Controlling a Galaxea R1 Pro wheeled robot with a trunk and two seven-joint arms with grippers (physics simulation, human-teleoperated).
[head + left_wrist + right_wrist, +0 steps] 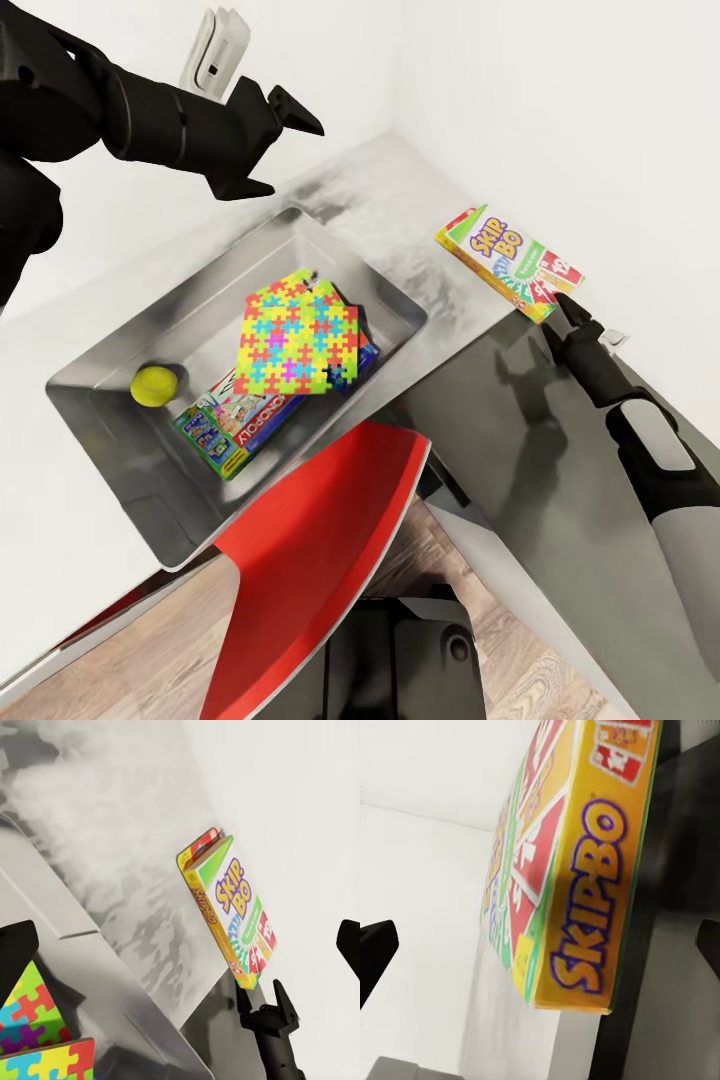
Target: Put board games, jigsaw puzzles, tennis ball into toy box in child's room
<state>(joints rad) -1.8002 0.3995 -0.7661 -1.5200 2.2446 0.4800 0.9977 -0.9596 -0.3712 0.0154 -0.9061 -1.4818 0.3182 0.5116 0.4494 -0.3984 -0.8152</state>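
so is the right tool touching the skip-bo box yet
Cannot tell. In the head view the right tool sits right at the corner of the Skip-Bo box, and the left wrist view shows neither clear contact nor a gap.

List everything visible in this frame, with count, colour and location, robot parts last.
Toy box: one, light grey, on the table.
Jigsaw puzzles: multicoloured sheets stacked in the toy box; count unclear.
Tennis ball: one, yellow-green, in the toy box.
Monopoly board game: one, green-white-red, in the toy box under the puzzles.
Blue box: one edge showing beneath the puzzles.
Skip-Bo board game: one, yellow-green-red, on the table beside the wall.
Table: one, pale grey and dark grey.
Red chair: one, below the table.
Left pincer: black, open, above the toy box.
Right pincer: black, open, at the Skip-Bo box.
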